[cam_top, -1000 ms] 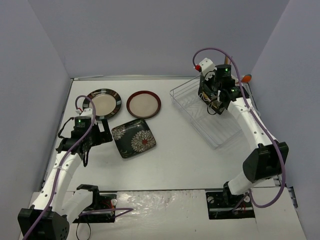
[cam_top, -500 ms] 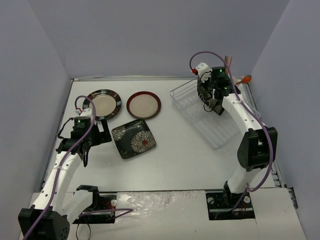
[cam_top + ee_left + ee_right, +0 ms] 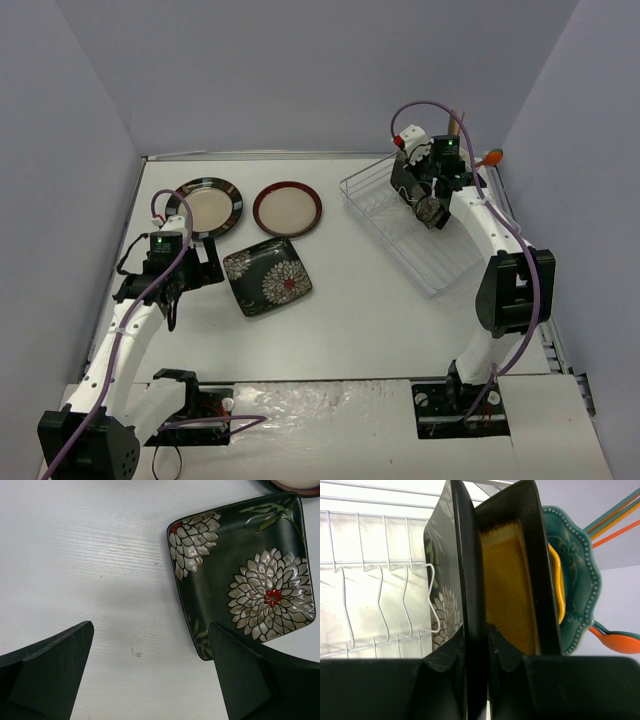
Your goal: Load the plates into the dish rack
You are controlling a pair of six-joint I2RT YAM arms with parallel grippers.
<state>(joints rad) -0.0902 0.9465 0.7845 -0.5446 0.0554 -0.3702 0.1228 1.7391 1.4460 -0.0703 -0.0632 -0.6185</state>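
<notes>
Your right gripper (image 3: pixel 476 630) is at the far end of the dish rack (image 3: pixel 445 262), which lies at the far right of the table (image 3: pixel 350 320). Its jaws are pinched narrow on the rim of the upright floral plate (image 3: pixel 442 580), a black square plate that stands on edge among the white wires. Just to its right stands the amber-centred plate (image 3: pixel 507 580), also black, square and on edge. The two look pressed together where the fingers grip. Behind that one is the teal scalloped plate (image 3: pixel 577 580), and past it an orange spoon (image 3: pixel 619 643) and some thin coloured handles.

Your left gripper (image 3: pixel 150 630) hangs low over the table on the left with its jaws spread wide and nothing between them. The flat floral plate (image 3: pixel 245 575) lies just to its right. In the wrist view the right finger covers that plate's near corner, and you cannot tell if it touches.

Further back on the left, the striped-rim plate (image 3: pixel 207 207) and the red-brown-rim plate (image 3: pixel 287 208) lie flat side by side, close together.
</notes>
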